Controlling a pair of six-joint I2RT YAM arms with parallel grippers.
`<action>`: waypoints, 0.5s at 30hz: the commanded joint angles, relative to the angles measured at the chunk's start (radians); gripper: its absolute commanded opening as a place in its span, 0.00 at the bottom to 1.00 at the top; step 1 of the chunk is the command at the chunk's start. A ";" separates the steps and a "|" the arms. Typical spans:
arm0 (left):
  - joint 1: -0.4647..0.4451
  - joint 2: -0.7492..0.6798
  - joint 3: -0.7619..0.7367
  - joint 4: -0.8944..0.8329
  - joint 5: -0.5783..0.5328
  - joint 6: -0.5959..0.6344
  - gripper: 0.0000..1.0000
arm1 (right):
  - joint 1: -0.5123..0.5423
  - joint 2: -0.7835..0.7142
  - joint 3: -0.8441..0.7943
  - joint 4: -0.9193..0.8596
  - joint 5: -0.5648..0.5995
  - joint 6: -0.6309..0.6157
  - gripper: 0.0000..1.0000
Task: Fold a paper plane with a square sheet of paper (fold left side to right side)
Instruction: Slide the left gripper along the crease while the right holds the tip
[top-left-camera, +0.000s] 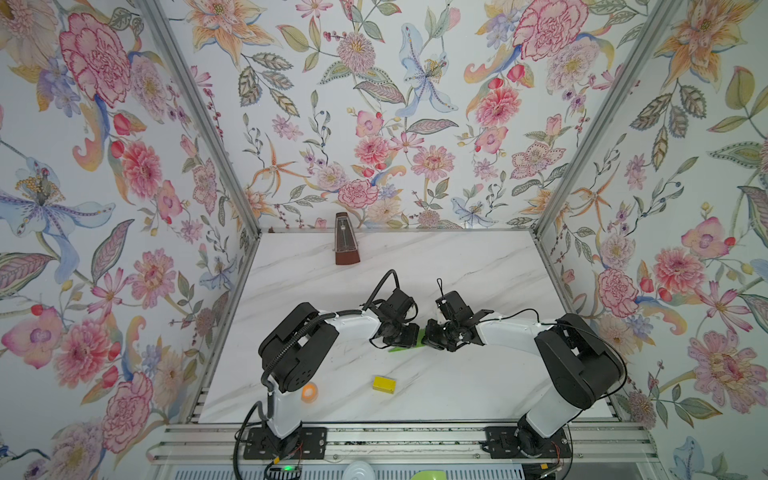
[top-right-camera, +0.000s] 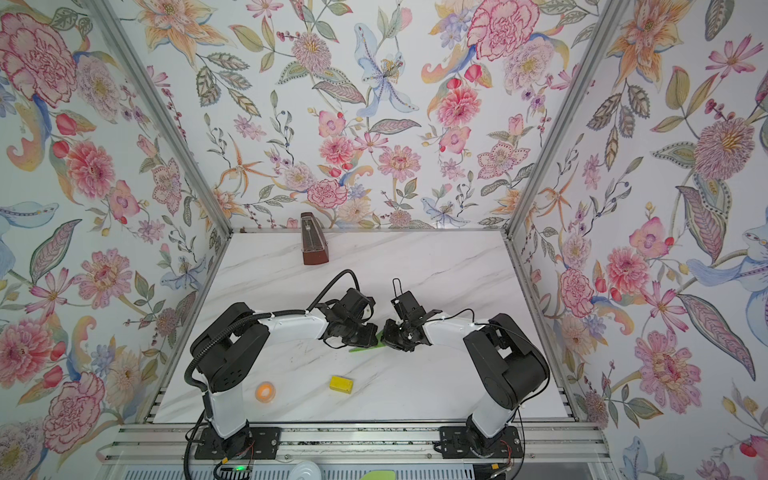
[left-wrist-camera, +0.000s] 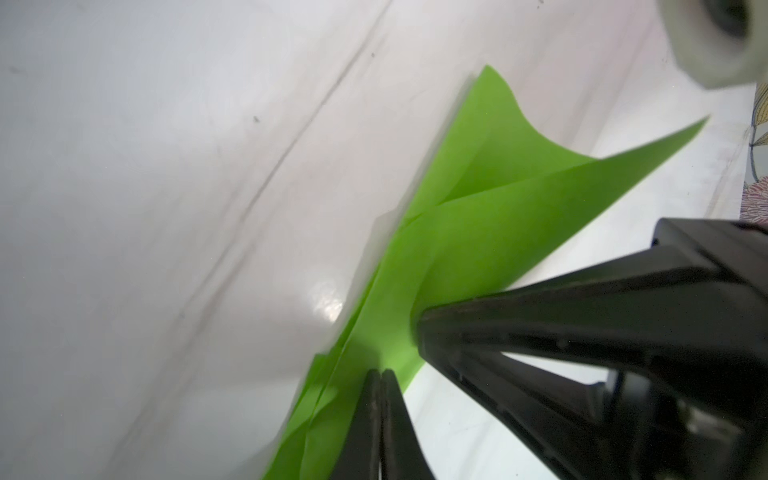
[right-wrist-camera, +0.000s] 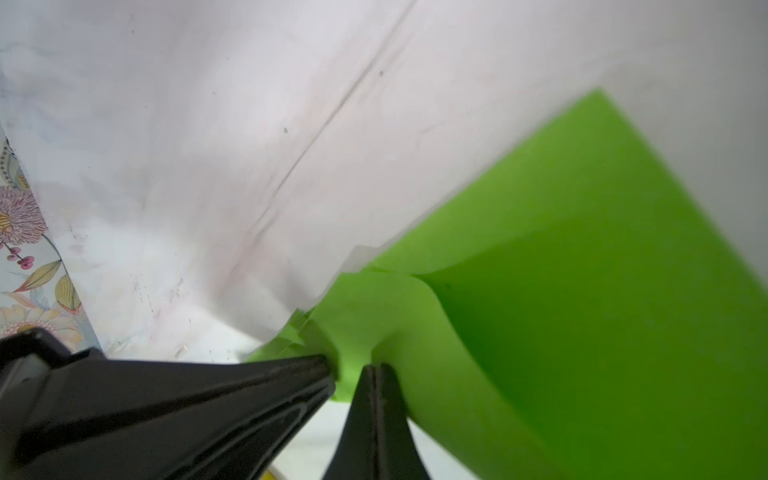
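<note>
The left pincer (left-wrist-camera: 380, 372) and the right pincer (right-wrist-camera: 375, 368), both pressed together, meet almost tip to tip on the half-folded paper (left-wrist-camera: 478, 232) between them, probably to flatten its crease against the worktop (left-wrist-camera: 166, 208).

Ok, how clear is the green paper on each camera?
Left wrist view: green paper has smeared edges, with a glare spot on the table. Right wrist view: paper soft, out of focus up close. Both top views: sharp, evenly lit, only a sliver shows.

Bare counter (top-left-camera: 478, 270) surrounds the block (top-left-camera: 384, 384). Tape roll (top-left-camera: 309, 392) left of it, metronome (top-left-camera: 346, 245) far behind; just behind it, left hand (left-wrist-camera: 380, 374) and right hand (right-wrist-camera: 376, 368) bar the way, pinching the paper (left-wrist-camera: 478, 232).
</note>
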 joint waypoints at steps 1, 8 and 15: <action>0.018 0.020 -0.021 -0.078 -0.079 0.035 0.07 | 0.021 0.039 -0.033 -0.215 0.045 -0.033 0.00; 0.031 0.036 -0.012 -0.103 -0.082 0.066 0.06 | 0.034 0.026 0.012 -0.241 0.014 -0.050 0.00; 0.030 0.039 -0.020 -0.113 -0.065 0.084 0.06 | 0.036 -0.004 0.076 -0.232 -0.027 -0.070 0.00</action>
